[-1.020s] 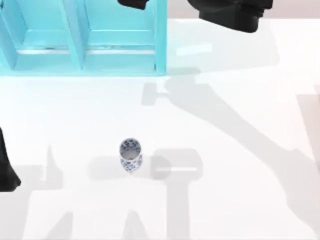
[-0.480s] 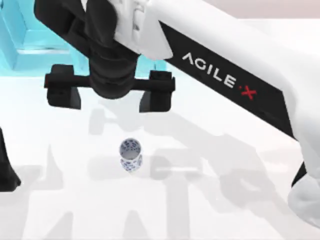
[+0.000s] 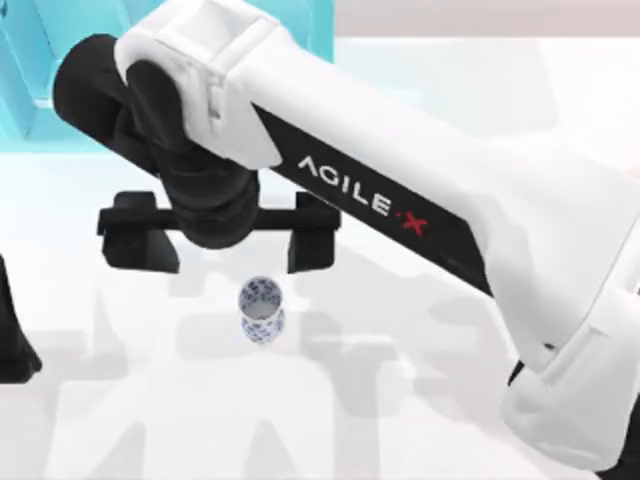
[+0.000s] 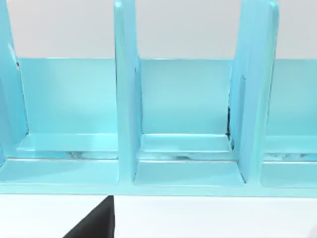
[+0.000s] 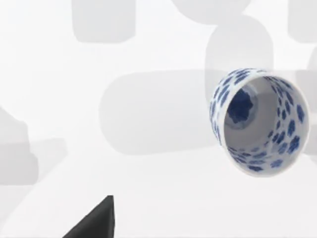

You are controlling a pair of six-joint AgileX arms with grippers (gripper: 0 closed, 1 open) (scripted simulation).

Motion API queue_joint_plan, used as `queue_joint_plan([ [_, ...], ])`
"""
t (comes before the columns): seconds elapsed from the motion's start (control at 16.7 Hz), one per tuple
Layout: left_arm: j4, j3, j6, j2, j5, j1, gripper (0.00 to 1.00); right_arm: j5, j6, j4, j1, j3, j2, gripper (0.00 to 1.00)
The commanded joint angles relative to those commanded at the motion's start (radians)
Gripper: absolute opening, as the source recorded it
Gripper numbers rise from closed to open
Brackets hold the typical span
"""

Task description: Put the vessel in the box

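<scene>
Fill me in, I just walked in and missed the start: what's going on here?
The right arm has swung in over the white table, and the right gripper hangs open just above and behind the small blue-dotted vessel. The vessel stands upright, untouched, near the middle of the table. The turquoise box, with its upright dividers, sits at the table's far left corner with nothing in its compartments that face the left wrist camera. The left arm waits at the table's left edge.

"AGILE·X" on right arm (image 3: 400,190)

Bright, even light; soft overlapping shadows
</scene>
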Motion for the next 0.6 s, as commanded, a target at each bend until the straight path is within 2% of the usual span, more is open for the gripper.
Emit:
queue_joint_plan([
  [0.3, 0.000, 0.000, 0.000, 0.000, 0.000, 0.000, 1.00, -0.001, -0.004, 0.018, -0.006, -0.018, -0.001, 1.00],
  [0.6, 0.000, 0.000, 0.000, 0.000, 0.000, 0.000, 1.00, -0.002, -0.019, 0.215, -0.019, -0.226, -0.014, 1.00],
])
